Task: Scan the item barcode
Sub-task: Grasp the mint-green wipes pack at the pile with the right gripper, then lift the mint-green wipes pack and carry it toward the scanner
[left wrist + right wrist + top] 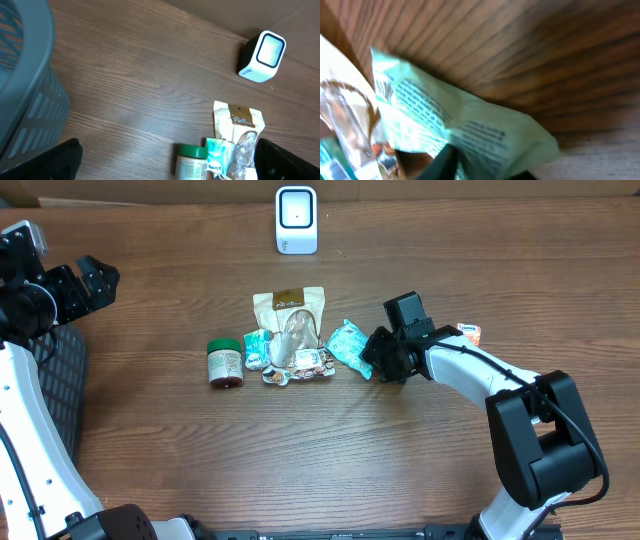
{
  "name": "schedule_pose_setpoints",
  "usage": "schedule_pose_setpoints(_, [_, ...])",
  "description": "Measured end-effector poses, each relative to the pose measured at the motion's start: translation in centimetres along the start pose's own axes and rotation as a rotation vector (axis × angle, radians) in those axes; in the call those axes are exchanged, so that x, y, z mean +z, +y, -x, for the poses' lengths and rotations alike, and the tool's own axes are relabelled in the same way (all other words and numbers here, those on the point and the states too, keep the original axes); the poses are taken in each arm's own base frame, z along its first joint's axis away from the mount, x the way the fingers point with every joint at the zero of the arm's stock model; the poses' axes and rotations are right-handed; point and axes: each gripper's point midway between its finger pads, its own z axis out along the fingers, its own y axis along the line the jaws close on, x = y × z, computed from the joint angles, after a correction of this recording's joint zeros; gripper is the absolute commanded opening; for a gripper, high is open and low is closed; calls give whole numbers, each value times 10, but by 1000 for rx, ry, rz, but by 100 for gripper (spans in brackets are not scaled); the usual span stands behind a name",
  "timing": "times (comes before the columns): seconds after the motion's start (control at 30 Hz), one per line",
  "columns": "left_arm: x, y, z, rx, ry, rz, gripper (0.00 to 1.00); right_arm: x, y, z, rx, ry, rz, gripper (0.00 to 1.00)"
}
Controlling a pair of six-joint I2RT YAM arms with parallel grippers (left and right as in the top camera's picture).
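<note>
A pale green pouch (348, 343) with dark print lies at the right end of the pile of items in the middle of the table. My right gripper (370, 357) is at the pouch's right edge. In the right wrist view the green pouch (470, 125) fills part of the frame, and its lower edge sits between the two dark fingers of the right gripper (485, 170), which are shut on it. The white barcode scanner (296, 220) stands at the back of the table and is also in the left wrist view (262, 56). My left gripper (75, 285) hovers open at the far left, holding nothing.
A green-lidded jar (225, 363), a tan pouch (290, 310) and small teal packets (258, 348) lie left of the green pouch. An orange packet (469, 332) lies behind the right arm. A grey basket (62, 375) stands at the left edge.
</note>
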Motion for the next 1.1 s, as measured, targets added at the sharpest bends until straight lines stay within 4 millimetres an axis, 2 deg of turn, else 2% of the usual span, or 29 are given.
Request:
schedule_pose_setpoints(0.03, [0,0,0,0,0,0,100,-1,2,2,-19,-8,5,4])
schedule_pose_setpoints(0.3, [0,0,0,0,0,0,100,-4,5,0,-200,37,51,4])
schedule_pose_setpoints(0.47, [0,0,0,0,0,0,100,-23,8,-3,-311,144,181,4])
schedule_pose_setpoints(0.57, [0,0,0,0,0,0,100,-57,29,6,-378,131,327,4])
schedule_pose_setpoints(0.67, [0,0,0,0,0,0,99,-110,58,15,-471,51,469,4])
schedule_pose_setpoints(0.73, [0,0,0,0,0,0,100,-146,78,12,-544,-1,542,4])
schedule_pose_setpoints(0.83, [0,0,0,0,0,0,100,-191,95,0,-626,-58,619,4])
schedule_pose_setpoints(0.97, [0,0,0,0,0,0,100,-217,93,-14,-642,-74,618,4])
schedule_pose_setpoints(1.1, [0,0,0,0,0,0,100,-220,83,-23,-614,-60,548,4])
